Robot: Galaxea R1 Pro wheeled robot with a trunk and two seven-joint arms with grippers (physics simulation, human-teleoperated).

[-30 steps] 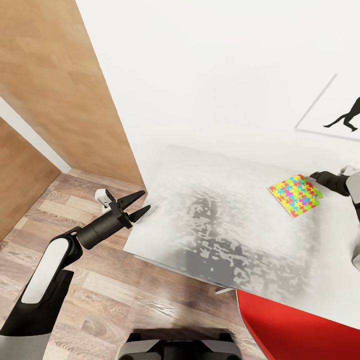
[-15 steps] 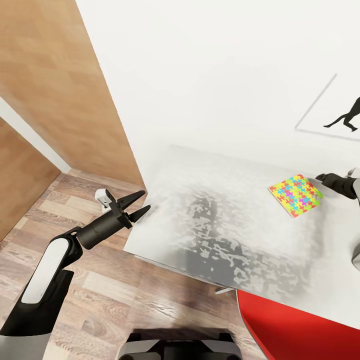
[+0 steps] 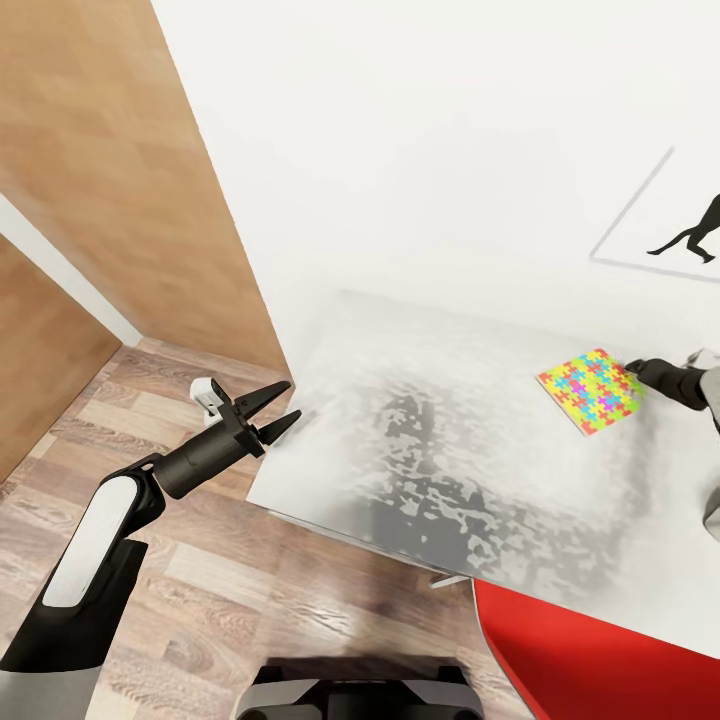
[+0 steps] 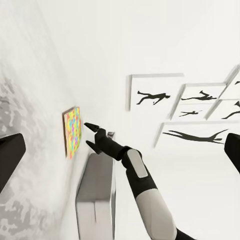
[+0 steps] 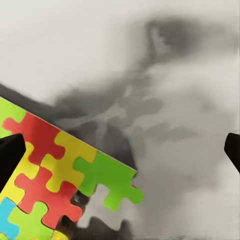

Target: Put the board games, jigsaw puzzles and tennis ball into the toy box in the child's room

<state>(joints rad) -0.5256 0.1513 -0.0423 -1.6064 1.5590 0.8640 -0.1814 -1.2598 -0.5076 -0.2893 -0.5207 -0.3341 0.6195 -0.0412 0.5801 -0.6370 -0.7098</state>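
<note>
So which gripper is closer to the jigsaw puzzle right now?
The right. The right gripper sits open at the jigsaw puzzle's far edge, while the left gripper hangs open off the table's opposite end.

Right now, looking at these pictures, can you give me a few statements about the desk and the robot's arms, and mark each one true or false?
1. A colourful jigsaw puzzle lies flat on the grey table. True.
2. The left gripper is holding the puzzle. False: its jaws are open and empty, at the table's other end.
3. The right gripper is at the puzzle's edge. True: its jaws are open, not closed on it.
4. A yellow-green ball sits beside the puzzle. False: no ball shows on the table here.
5. Black silhouette prints hang on the white wall. True.
</note>
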